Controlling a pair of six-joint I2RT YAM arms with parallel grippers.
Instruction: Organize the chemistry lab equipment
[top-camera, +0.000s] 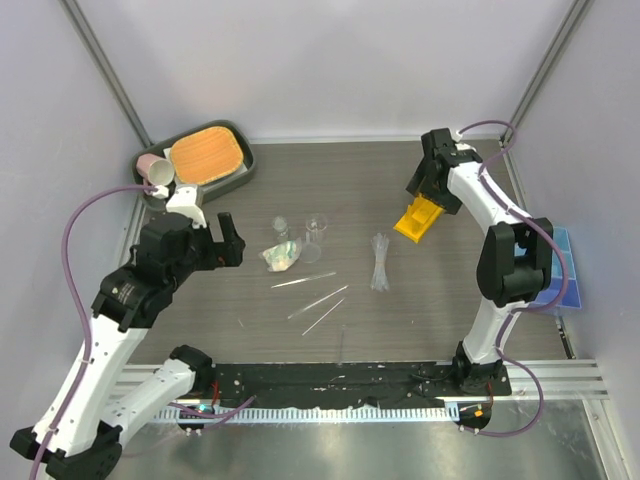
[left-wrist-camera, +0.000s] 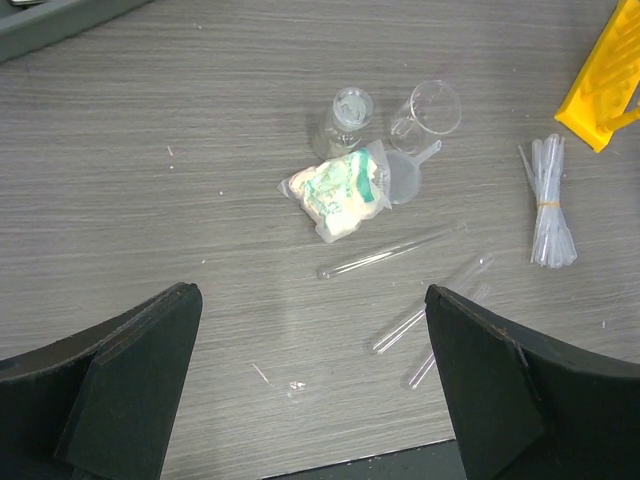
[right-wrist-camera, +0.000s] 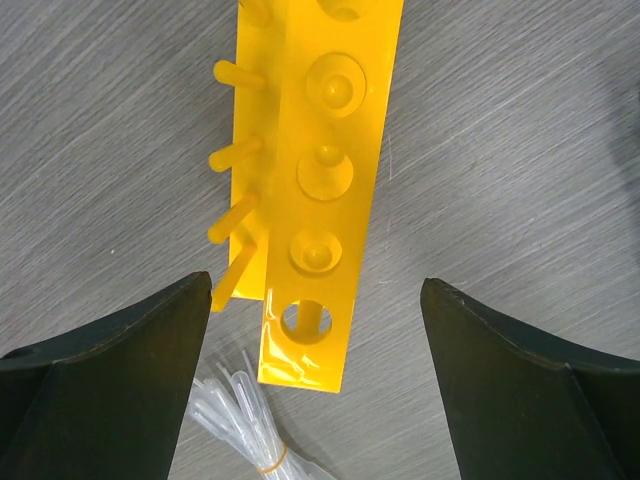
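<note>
Lab equipment sits loose mid-table, nothing sorted yet. Left gripper (left-wrist-camera: 310, 300) is wide open, holding nothing, above bare table near a plastic packet (left-wrist-camera: 335, 195). Thin clear tubes (left-wrist-camera: 385, 255) lie flat, pipette bundle (left-wrist-camera: 550, 215) to their right. Right gripper (right-wrist-camera: 315, 288) is also spread wide and empty, straddling the near end of the yellow rack (right-wrist-camera: 320, 200). My read: rack pick. Centre over the slab, clamp its narrow width, keep the left finger off the pegs and the pipettes just beside it.

Containers:
- grey tray (top-camera: 243, 172): orange pad (top-camera: 205, 153), pink mug (top-camera: 155, 168)
- beakers (left-wrist-camera: 432, 108): look empty
- rack holes: no tubes
- blue tray (top-camera: 568, 262): mostly hidden by the arm, can't tell
</note>
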